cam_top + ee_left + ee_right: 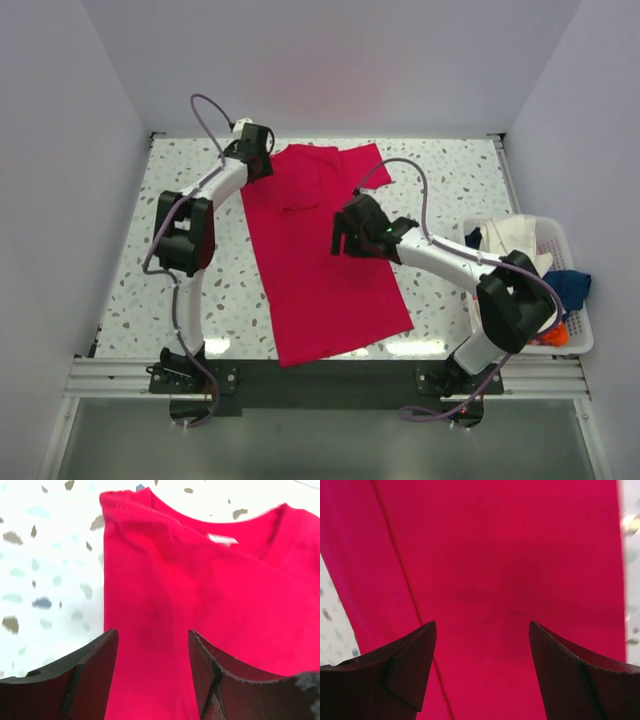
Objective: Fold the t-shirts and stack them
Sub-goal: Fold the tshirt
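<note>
Top external view shows the crimson t-shirt point(320, 270) spread flat on the table point(450, 180). Left gripper point(152, 636), arm stretched far forward, hovers over its collar-side shoulder, jaws spread. Right gripper point(482, 625), elbow bent, hangs over its middle, jaws wide, empty.

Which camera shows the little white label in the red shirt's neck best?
The left wrist view: the label sits clear inside the neck of the red t-shirt. The top view shows the whole shirt, but too small to pick out the label. The right wrist view shows only plain red cloth.
</note>
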Tool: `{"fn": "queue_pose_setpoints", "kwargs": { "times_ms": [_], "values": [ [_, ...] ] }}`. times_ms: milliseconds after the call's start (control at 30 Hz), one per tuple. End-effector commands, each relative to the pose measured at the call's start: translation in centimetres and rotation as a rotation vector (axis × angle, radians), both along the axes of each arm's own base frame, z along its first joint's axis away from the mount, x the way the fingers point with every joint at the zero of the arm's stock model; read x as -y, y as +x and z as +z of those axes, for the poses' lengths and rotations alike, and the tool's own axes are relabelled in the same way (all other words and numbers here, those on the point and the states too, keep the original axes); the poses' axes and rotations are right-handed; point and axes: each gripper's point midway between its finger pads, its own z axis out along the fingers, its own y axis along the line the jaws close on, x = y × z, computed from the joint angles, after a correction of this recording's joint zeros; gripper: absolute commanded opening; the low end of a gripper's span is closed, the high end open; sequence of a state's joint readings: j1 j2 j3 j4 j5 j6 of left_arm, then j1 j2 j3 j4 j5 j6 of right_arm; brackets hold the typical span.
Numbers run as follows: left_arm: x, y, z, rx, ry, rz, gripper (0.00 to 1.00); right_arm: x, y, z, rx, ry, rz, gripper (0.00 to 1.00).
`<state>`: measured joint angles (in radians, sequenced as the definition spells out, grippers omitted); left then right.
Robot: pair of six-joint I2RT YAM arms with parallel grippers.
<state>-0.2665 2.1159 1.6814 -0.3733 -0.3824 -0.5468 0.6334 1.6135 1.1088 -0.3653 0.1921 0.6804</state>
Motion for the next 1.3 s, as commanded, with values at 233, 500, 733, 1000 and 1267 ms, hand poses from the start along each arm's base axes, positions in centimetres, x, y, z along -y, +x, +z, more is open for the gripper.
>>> {"fn": "queue_pose_setpoints", "kwargs": {
  "times_ms": [233,500,733,1000,1267],
  "values": [
    [-1.5,2.0,-6.3,-0.169,0.216,-0.106,0.65,-4.2,-11.2,-5.1,-0.134,-0.194,0.245,0.79],
    [-3.1,-3.7,-9.1,-0.296,0.200,-0.010,0.56,-1.5,-13.0,-9.0,-0.224,-0.346,0.230,0.82],
    [-4.3,-10.5,-10.1,-0.345,0.081,0.102,0.51,2.1,-9.4,-8.5,-0.249,-0.337,0.123,0.83],
    [-2.7,-19.9,-9.8,-0.321,-0.218,0.183,0.51,6.2,-2.0,-6.8,-0.242,-0.295,-0.022,0.85],
    [-0.6,-30.3,-10.8,-0.349,-0.508,0.248,0.51,6.4,4.7,-7.3,-0.246,-0.257,-0.024,0.85]
  ]
}}
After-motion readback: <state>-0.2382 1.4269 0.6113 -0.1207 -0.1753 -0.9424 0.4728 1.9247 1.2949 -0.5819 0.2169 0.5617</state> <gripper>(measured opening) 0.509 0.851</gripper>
